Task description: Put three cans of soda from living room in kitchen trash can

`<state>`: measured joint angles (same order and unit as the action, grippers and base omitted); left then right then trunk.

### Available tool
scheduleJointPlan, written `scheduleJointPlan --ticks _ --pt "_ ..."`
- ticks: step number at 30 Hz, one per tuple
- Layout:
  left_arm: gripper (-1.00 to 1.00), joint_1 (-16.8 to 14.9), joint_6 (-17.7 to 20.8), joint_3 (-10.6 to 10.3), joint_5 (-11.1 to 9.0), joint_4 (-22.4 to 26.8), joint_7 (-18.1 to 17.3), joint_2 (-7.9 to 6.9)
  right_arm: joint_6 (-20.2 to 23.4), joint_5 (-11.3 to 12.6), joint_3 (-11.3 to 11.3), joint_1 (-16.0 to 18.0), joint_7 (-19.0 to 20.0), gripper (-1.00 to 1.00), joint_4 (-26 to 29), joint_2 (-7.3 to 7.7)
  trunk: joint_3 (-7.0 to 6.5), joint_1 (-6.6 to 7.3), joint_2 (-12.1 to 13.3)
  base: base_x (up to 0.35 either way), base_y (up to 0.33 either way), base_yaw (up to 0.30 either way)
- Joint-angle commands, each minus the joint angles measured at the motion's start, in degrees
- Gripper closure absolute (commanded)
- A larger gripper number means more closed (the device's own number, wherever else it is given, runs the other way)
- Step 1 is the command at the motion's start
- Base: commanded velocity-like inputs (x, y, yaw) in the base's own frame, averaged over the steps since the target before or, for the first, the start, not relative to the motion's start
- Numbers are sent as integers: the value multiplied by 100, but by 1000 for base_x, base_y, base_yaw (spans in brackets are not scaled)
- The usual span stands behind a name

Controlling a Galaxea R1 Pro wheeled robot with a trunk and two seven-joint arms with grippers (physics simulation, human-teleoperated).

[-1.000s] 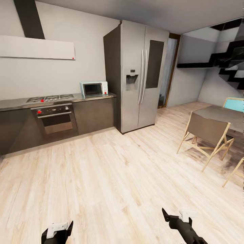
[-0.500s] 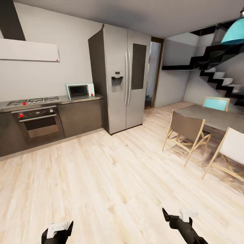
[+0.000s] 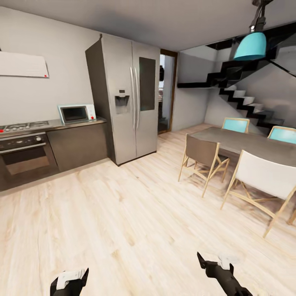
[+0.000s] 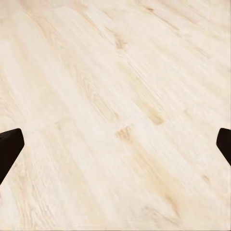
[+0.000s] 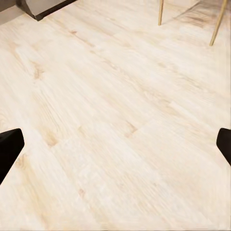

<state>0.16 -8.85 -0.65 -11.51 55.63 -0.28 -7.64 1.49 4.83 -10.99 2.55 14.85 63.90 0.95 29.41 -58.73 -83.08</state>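
Robot is in transit across the kitchen/dining space. Head view: fridge (image 3: 123, 98), counter (image 3: 61, 125) with microwave (image 3: 76, 114) and oven (image 3: 22, 158) to the left; dining table (image 3: 242, 142) with chairs (image 3: 203, 158) to the right; stairs (image 3: 242, 96) and a teal lamp (image 3: 250, 45) behind. A doorway (image 3: 166, 92) sits just beside the fridge.

Left gripper (image 3: 70, 281) and right gripper (image 3: 218, 267) both hang low over bare wood floor (image 3: 135, 213). In the wrist views the left fingertips (image 4: 9, 149) and right fingertips (image 5: 9, 149) sit at opposite frame edges with nothing but planks between them: both spread wide, both empty.

No soda cans in view and no trash can either, so I can't say where they are from here.

Progress, as I read it: nothing carried, no can visibly binned. Can't tell how many are already done. If none, the whole fetch from the living room is left, times three, then the drops into the bin.
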Motion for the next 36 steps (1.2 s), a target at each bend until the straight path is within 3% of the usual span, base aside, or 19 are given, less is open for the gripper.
scheduleJointPlan --ticks 1,13,26,36 --pt "-100 0 0 -1 0 0 0 0 0 0 0 0 0 -100 0 0 -7 0 0 -45 -278 -193" --pt "-100 -7 -2 2 15 0 -15 0 25 8 0 0 0 -100 0 10 -90 0 0 196 -128 -192" --pt "-100 -3 -9 3 -4 0 -16 -10 76 15 -10 0 -2 -100 -1 -4 -135 0 0 206 86 -136" --pt "-100 -7 -3 3 -9 0 -19 -18 79 17 -9 0 0 -100 -1 1 -94 0 0 194 252 -198"
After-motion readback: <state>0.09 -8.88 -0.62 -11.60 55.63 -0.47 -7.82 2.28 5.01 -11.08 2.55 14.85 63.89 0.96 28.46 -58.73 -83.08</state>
